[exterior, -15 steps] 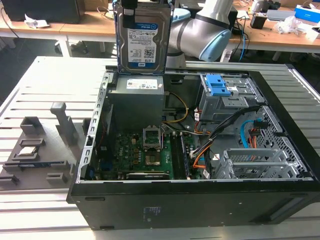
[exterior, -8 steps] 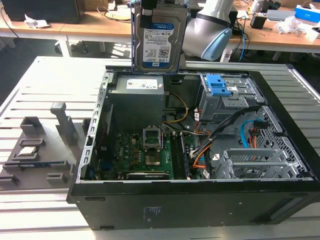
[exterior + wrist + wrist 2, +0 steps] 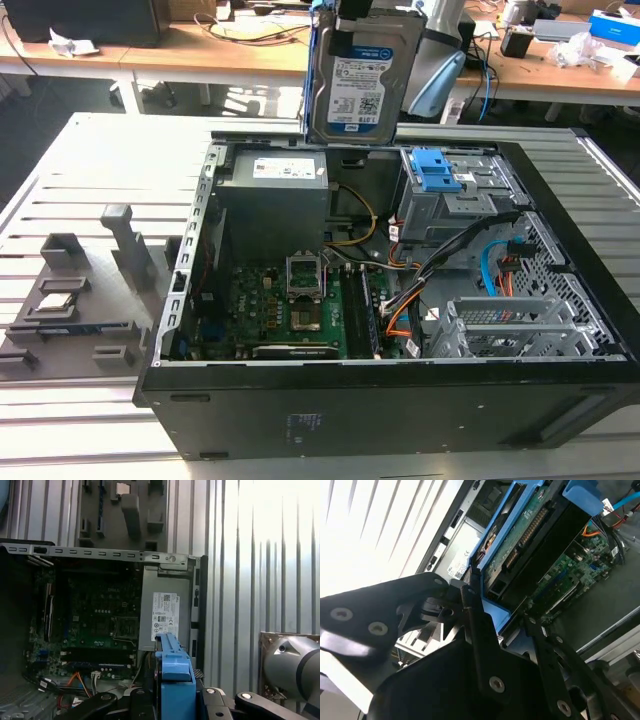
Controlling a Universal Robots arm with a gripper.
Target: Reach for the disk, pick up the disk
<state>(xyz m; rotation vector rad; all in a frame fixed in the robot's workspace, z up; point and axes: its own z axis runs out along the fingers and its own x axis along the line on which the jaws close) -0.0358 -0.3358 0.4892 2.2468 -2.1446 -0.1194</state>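
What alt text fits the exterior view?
A gripper holds the disk upright in the air above the open computer case, label facing the camera. Inside the case lie the motherboard, a grey power supply and a blue-latched drive cage; grey fixtures sit on the slatted table at the exterior view's left.

Arm raised at the far side of the scene.
The gripper (image 3: pixel 502 625) hangs with fingers (image 3: pixel 477 630) clamped on the disk (image 3: pixel 366 88).
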